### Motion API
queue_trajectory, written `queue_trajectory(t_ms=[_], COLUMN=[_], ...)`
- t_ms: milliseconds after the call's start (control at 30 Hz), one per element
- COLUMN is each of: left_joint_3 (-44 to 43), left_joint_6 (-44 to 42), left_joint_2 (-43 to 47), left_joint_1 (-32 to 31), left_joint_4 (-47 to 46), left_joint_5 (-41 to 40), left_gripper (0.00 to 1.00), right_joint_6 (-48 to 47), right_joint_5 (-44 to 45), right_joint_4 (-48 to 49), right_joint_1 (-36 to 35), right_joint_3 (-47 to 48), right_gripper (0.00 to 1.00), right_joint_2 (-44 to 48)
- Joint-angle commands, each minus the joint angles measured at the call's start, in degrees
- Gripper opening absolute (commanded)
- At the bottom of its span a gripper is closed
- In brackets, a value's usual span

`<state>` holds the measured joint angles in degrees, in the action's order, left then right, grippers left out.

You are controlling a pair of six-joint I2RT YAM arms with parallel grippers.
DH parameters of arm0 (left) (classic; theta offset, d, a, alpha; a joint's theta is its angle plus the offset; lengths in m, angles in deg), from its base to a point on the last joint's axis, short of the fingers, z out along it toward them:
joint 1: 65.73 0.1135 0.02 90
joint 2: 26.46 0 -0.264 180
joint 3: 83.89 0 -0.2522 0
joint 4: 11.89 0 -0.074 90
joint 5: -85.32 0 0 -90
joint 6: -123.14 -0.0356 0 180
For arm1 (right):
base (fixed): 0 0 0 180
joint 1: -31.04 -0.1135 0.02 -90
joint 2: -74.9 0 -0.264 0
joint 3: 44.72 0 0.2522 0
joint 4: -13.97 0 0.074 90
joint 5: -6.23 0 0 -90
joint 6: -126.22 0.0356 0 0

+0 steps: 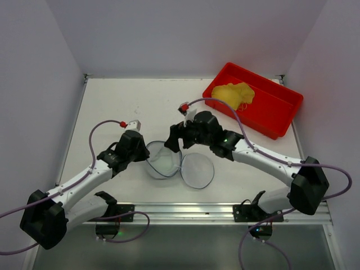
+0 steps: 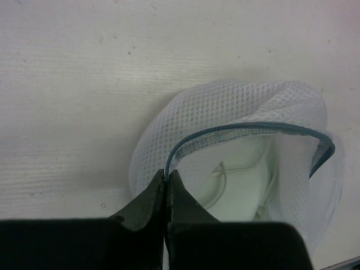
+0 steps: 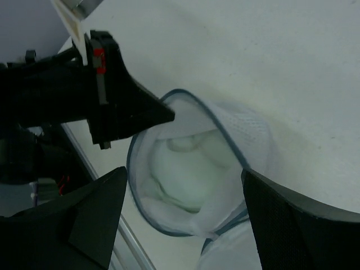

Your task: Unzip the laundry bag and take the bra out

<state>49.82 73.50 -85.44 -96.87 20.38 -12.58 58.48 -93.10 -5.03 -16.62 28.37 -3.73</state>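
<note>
Laundry bag [image 2: 242, 104] — rim in left hand [image 2: 167, 179]

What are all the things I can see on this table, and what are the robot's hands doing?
round white mesh laundry bag: one, see-through white with a grey-blue zipper rim, middle of the table, unzipped, its two halves open side by side
white bra: one, white, inside the half of the bag nearer the left arm
red rectangular plastic tray: one, red, far right corner of the table
crumpled yellow cloth: one, yellow, inside the tray
white table: one, white, under everything
left gripper: one, black, shut on the bag's zipper rim
right gripper: one, black, open, above the open bag
</note>
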Motion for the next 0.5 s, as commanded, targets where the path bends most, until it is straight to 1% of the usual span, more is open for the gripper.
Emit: queue_trajectory(t_ms=[0,33,133,233,333,433,467], left_joint_3=[0.7,0.7,0.5,-0.4,-0.4,-0.6,-0.8], left_joint_6=[1.5,1.6,1.4,0.9,0.9,0.9,0.9], left_joint_2=[1.8,2.1,2.7,2.5,2.5,2.8,3.0], left_joint_1=[0.5,0.4,0.4,0.4,0.5,0.4,0.5], left_joint_4=[-1.3,-1.0,-0.8,0.0,0.3,0.3,0.5], left_joint_5=[-1.6,-2.0,-1.9,-1.8,-2.3,-2.2,-2.1], left_gripper=[0.0,0.0,0.0,0.0,0.0,0.0,0.0], right_joint_6=[-1.0,-1.6,-4.7,-4.9,-4.9,-4.9,-5.0], right_joint_5=[-0.7,-0.6,-0.7,0.1,4.3,6.9,7.0], right_joint_4=[7.5,7.8,10.8,11.7,12.7,11.3,9.5], right_joint_1=[-4.7,-6.9,-10.4,-11.1,-11.2,-11.1,-11.2], right_joint_3=[0.4,0.7,0.4,1.1,0.4,0.8,1.2], right_gripper=[0.84,0.84,0.84,0.84,0.84,0.86,0.87], right_joint_2=[-4.3,-5.6,-9.9,-13.8,-15.9,-18.9,-20.3])
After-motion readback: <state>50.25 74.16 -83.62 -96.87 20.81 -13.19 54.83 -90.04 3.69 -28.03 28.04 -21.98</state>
